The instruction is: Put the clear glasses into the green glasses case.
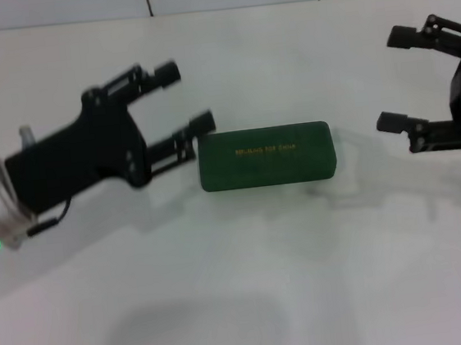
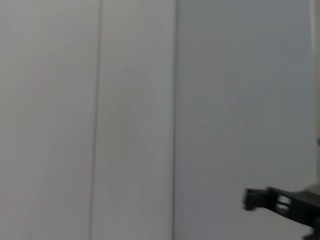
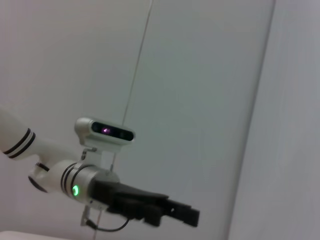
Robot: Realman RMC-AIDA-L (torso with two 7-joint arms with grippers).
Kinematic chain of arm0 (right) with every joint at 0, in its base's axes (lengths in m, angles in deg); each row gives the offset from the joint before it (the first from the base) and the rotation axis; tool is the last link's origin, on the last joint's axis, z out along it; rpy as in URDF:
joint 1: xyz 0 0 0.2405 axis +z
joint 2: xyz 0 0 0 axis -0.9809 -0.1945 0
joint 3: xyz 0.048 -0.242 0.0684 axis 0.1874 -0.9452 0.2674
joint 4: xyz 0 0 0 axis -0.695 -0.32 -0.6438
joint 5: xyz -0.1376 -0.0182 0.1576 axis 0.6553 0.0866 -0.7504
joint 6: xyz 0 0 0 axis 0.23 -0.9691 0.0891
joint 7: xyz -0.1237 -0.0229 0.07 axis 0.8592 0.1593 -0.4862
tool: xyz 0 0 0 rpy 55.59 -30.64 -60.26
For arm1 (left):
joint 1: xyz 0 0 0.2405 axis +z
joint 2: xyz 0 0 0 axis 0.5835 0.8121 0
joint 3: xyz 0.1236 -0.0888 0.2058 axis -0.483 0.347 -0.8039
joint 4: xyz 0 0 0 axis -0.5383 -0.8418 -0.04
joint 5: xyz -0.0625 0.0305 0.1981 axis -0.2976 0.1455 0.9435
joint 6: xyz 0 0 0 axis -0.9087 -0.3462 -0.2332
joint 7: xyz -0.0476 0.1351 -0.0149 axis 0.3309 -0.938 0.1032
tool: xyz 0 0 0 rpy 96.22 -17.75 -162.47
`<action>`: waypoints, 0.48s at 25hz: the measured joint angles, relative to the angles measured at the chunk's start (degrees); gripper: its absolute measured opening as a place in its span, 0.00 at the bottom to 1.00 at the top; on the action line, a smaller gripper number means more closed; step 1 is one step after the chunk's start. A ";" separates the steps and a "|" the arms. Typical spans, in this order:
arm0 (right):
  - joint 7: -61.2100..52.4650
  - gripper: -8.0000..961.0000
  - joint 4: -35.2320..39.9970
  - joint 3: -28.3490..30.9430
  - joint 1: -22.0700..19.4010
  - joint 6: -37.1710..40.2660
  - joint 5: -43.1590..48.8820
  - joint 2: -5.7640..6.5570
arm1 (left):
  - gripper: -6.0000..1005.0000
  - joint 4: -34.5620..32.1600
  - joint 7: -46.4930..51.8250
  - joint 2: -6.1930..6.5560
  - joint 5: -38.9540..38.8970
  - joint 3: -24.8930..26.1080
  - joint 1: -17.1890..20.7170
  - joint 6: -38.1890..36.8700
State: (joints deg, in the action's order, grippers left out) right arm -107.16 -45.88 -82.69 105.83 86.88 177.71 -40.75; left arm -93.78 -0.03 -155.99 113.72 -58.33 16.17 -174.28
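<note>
At table centre: the green glasses case [image 1: 266,156], lid closed, lying lengthwise left to right on the white table [image 1: 242,286], gold lettering on top. Left of it: the left gripper [image 1: 188,99], fingers spread wide and empty, pointing right, its near fingertip well above the level of the case, not touching it. Well to the right of the case: the right gripper [image 1: 396,79], fingers likewise wide apart, empty, pointing left. The clear glasses appear in no view. The right wrist view shows the left arm against a pale wall [image 3: 200,75]
</note>
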 joint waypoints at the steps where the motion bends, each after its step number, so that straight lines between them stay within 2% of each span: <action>1: 0.02 0.92 -0.30 -0.82 0.35 -0.09 0.12 -0.01 | 0.75 0.65 -1.21 -0.01 0.10 -0.10 0.43 -0.61; 6: 0.06 0.92 -0.91 -6.02 1.44 -0.15 0.26 0.00 | 0.75 4.59 -4.40 0.18 1.11 -0.12 1.08 -2.45; 12: 0.89 0.92 -0.88 -10.22 1.92 -0.36 0.34 0.07 | 0.75 5.09 -6.29 0.10 4.45 -0.04 1.25 -3.00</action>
State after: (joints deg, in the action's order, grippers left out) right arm -106.28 -46.76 -92.91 107.75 86.53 178.05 -40.67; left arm -88.69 -6.32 -155.89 118.17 -58.38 17.42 -177.28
